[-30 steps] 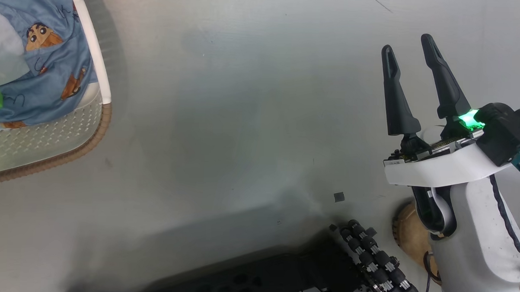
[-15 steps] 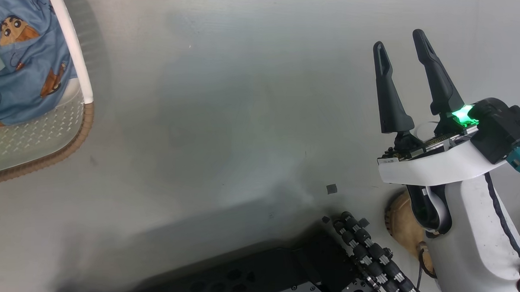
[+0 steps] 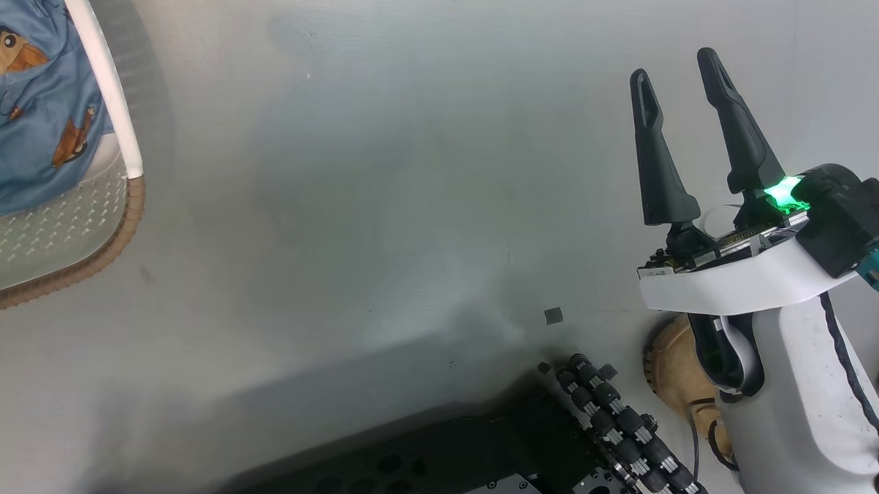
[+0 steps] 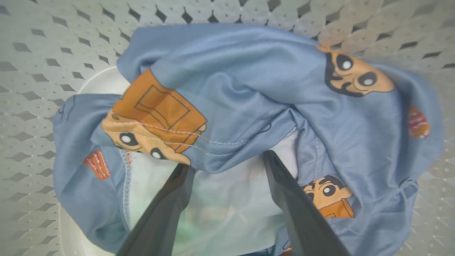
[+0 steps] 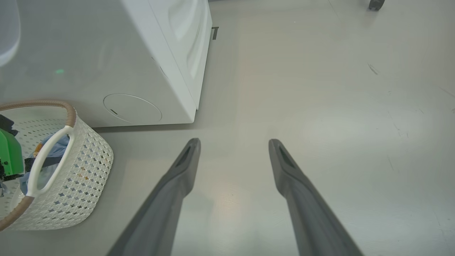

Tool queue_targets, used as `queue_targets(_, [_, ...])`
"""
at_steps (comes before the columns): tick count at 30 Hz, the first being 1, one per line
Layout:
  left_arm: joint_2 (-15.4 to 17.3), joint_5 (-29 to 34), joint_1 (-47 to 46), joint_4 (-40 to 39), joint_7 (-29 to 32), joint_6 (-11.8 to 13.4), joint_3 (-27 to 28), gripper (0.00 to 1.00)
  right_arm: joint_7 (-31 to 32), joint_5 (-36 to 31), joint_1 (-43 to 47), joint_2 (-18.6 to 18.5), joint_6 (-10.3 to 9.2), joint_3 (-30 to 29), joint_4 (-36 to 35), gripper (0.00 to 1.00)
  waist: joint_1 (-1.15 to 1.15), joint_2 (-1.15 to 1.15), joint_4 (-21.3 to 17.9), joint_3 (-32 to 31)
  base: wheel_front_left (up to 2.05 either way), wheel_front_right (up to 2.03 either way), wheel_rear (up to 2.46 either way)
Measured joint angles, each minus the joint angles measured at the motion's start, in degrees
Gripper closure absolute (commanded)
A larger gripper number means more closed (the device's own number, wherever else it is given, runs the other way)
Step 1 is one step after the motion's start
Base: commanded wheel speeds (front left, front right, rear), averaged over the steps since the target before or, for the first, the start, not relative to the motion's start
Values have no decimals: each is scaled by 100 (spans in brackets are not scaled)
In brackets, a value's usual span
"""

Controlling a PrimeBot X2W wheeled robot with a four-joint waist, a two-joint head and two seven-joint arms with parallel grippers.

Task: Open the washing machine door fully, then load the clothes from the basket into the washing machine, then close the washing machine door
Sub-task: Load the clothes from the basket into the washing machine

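Clothes (image 4: 249,89): heaped in the basket (image 4: 35,53), on the floor (image 5: 320,106) by the washer (image 5: 106,53).
Left pincer (image 4: 227,160): apart, astride a cream fold (image 4: 220,199); best pushed deeper before closing.
Right pincer (image 3: 672,65): apart, empty, over floor.

The right gripper (image 3: 672,65) stands on the right, its two dark fingers spread wide and pointing away from the robot; its white forearm (image 3: 807,406) rises from the near right corner, a green light (image 3: 781,193) glowing at the wrist; the left gripper (image 4: 227,160) has its fingers parted too.
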Motion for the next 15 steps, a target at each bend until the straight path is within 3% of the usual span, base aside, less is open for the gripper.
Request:
queue_targets(1, [-16,0,-4,24,0,1,-8,0,0,0,0,-3,0,-5,-3,0,0,0,-5,0,0,0,0])
queue_targets(2, [-22,0,-10,35,0,1,-13,13,0,0,1,-7,0,-8,-9,0,0,0,-7,1,0,0,0])
queue_targets(3, [-26,0,-21,43,-1,2,-20,39,0,0,1,-10,0,-12,-15,0,0,0,-8,1,0,0,0])
queue_targets(4, [-26,1,-37,53,-1,9,-27,58,0,0,1,-15,0,-15,-23,0,0,0,-8,2,0,0,0])
queue_targets(7, [-32,1,-82,85,-4,27,-43,79,0,0,1,-29,0,-27,-38,0,0,0,-5,5,0,0,0])
queue_targets(8, [-34,1,-91,98,-10,32,-47,79,0,0,1,-31,0,-32,-44,0,0,0,-3,8,0,0,0])
queue_targets(12, [-41,1,-122,149,-60,52,-52,100,0,0,2,-52,0,-52,-62,0,0,0,13,18,0,0,0])
queue_targets(15, [-41,0,-141,189,-131,54,-27,100,0,0,2,-67,0,-56,-68,0,0,0,28,27,0,0,0])
